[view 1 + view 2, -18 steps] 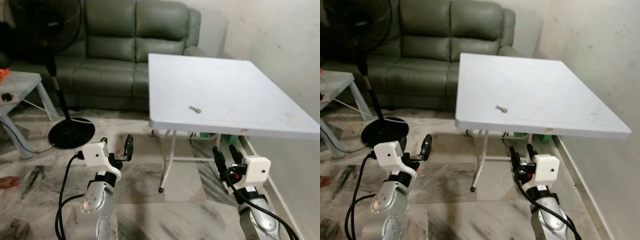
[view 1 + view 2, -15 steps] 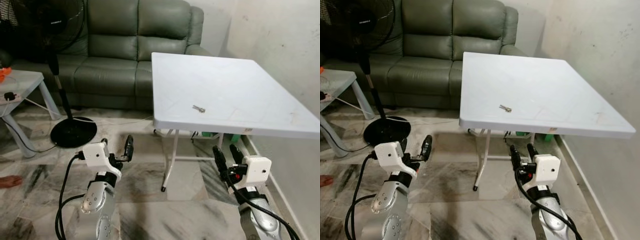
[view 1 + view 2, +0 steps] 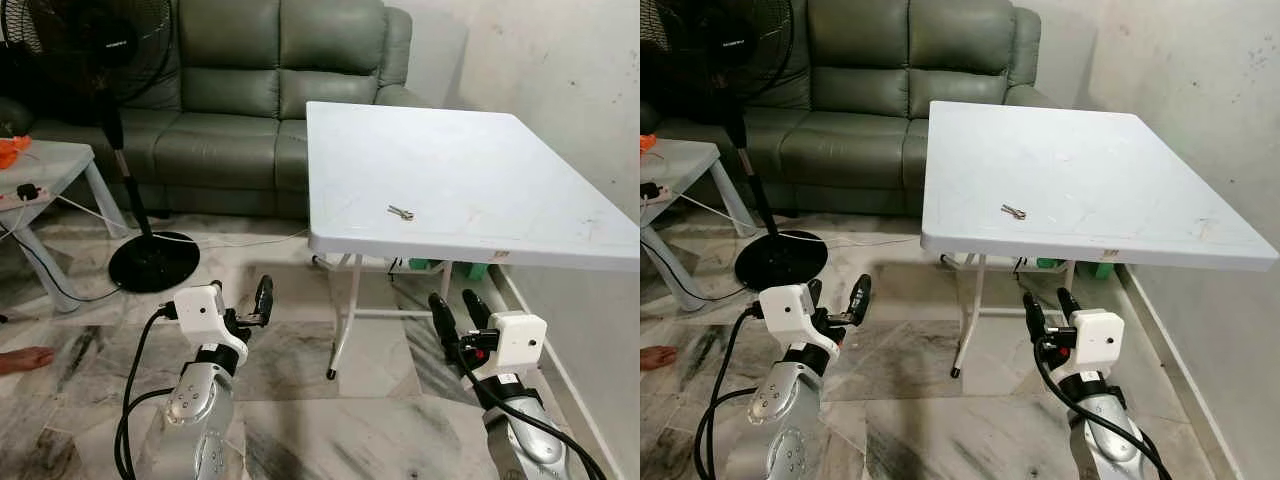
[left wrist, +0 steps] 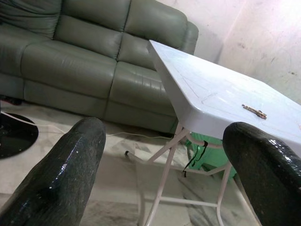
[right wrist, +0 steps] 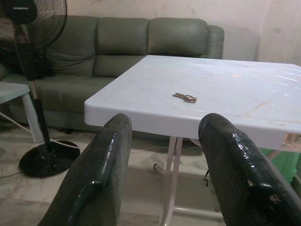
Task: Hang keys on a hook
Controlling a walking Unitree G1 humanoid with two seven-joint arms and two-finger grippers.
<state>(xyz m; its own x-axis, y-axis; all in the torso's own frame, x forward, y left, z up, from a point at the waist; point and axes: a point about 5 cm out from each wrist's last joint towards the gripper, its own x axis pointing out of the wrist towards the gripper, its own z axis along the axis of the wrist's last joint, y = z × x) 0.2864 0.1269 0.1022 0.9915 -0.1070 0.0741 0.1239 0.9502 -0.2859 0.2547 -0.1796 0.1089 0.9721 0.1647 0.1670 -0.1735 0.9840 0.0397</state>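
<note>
The white plastic folding table's (image 3: 560, 215) near edge is sitting ahead of both grippers, leaving a straight rise clear. Open floor is lying between the left gripper (image 3: 240, 305) and right gripper (image 3: 458, 312).

The left gripper (image 4: 162, 174) presents two black fingers (image 4: 61, 176) in the foreground, spread wide apart with nothing between them. Beyond the fingers stands a white folding table (image 4: 207, 101), seen from slightly above its near corner. The keys (image 4: 254, 111) lie flat on the tabletop, in from the near edge and well apart from the gripper. White metal legs (image 4: 162, 181) cross beneath the tabletop and rest on a marble-patterned floor (image 4: 117, 176). A green object (image 4: 207, 157) sits under the table behind the legs. A green leather sofa (image 4: 80, 61) stands behind the table's far corner, against a pale wall (image 4: 263, 42). A black round base (image 4: 16, 134) with a white cable rests on the floor before the sofa.
</note>
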